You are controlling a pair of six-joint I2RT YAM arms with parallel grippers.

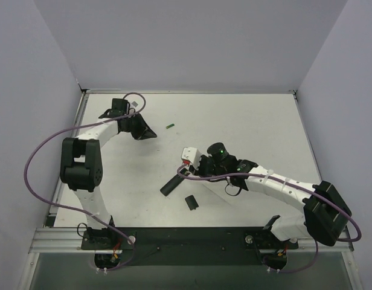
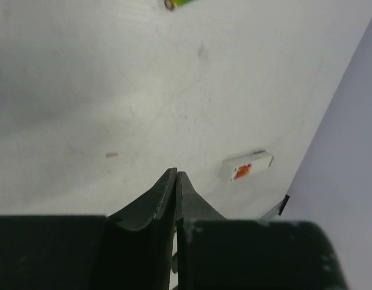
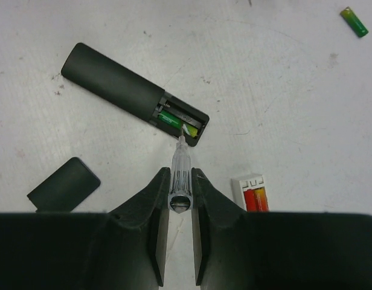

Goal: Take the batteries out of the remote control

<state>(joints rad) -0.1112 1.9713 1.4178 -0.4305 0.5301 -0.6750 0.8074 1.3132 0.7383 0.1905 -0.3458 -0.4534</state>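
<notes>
The black remote control (image 3: 113,80) lies on the table with its battery slot open. One green battery (image 3: 170,119) sits in the slot. My right gripper (image 3: 179,174) is shut on a clear white stick tool (image 3: 180,166) whose tip touches the slot's end by that battery. In the top view the remote (image 1: 171,185) lies just left of my right gripper (image 1: 194,171). A second green battery (image 1: 169,126) lies loose farther back and also shows in the right wrist view (image 3: 354,21). My left gripper (image 2: 176,176) is shut and empty, and in the top view (image 1: 150,133) it is left of the loose battery (image 2: 177,3).
The small black cover piece (image 3: 64,184) lies near the remote and also shows in the top view (image 1: 191,202). A white box with red and orange marks (image 3: 252,193) sits right of my right fingers, and it shows in the other views too (image 1: 189,155) (image 2: 246,166).
</notes>
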